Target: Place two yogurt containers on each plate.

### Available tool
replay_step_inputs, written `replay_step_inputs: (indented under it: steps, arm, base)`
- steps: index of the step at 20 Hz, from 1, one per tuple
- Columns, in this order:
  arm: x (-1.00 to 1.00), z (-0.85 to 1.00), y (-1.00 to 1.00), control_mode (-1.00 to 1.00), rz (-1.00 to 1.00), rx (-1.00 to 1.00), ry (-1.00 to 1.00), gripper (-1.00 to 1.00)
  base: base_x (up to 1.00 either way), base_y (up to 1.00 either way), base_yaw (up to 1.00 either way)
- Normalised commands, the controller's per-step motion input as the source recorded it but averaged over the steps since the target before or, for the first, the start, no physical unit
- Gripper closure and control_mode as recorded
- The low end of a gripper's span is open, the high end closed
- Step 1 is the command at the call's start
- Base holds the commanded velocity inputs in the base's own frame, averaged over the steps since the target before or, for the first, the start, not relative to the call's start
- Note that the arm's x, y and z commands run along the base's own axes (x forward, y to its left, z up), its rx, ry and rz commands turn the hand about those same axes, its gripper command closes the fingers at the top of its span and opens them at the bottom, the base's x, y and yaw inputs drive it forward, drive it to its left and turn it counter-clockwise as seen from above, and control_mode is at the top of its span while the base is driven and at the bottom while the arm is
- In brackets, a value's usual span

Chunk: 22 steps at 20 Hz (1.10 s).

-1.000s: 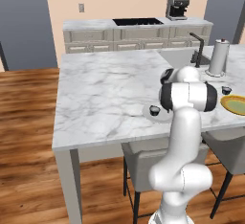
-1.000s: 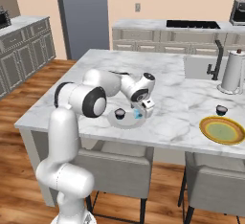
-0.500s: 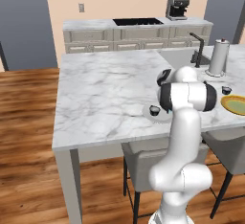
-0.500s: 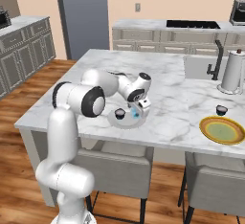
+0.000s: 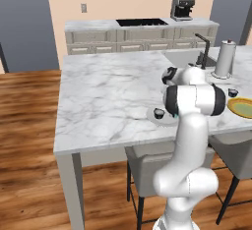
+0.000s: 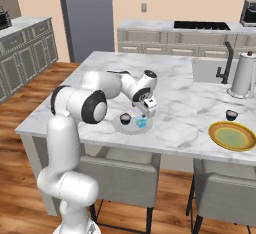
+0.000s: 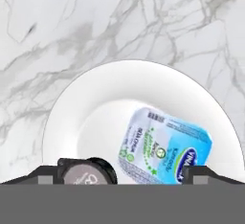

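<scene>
Directly above the pale plate (image 7: 62, 117) your hand (image 6: 145, 116) is hovering with its fingers (image 7: 45, 175) standing apart on either side of the light-blue tub (image 7: 165, 146), gripping nothing. That tub is lying on the plate beside a dark cup (image 7: 88, 171), so this plate is looking served. Farther along the bench (image 6: 170, 85) another dark cup (image 6: 231, 114) is sitting just beside the yellow-rimmed plate (image 6: 232, 136), which is carrying nothing. You are probably dealing with light, thin-walled, smooth cups, so I would take one low around its round sides with a gentle squeeze
</scene>
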Motion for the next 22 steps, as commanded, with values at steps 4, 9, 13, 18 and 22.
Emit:
replay_step_inputs:
  steps: [4,9,13,18,22]
  arm:
    - [-0.98,0.35,0.45,-1.0,0.03,-0.05,-0.11,-1.0]
    - [-0.78,0.18,0.62,-1.0,0.15,-0.26,-0.14,-1.0]
    - [-0.7,0.07,0.34,-1.0,0.03,-0.18,-0.18,-1.0]
    - [-0.19,0.0,0.02,1.0,0.0,-0.04,-0.04,-1.0]
    - [0.0,0.0,0.0,1.0,0.0,0.0,0.0,-1.0]
  base:
    - [0.0,0.0,0.0]
    - [0.0,0.0,0.0]
    - [0.0,0.0,0.0]
    - [-0.2,0.0,0.0]
    - [-1.0,-0.39,-0.01]
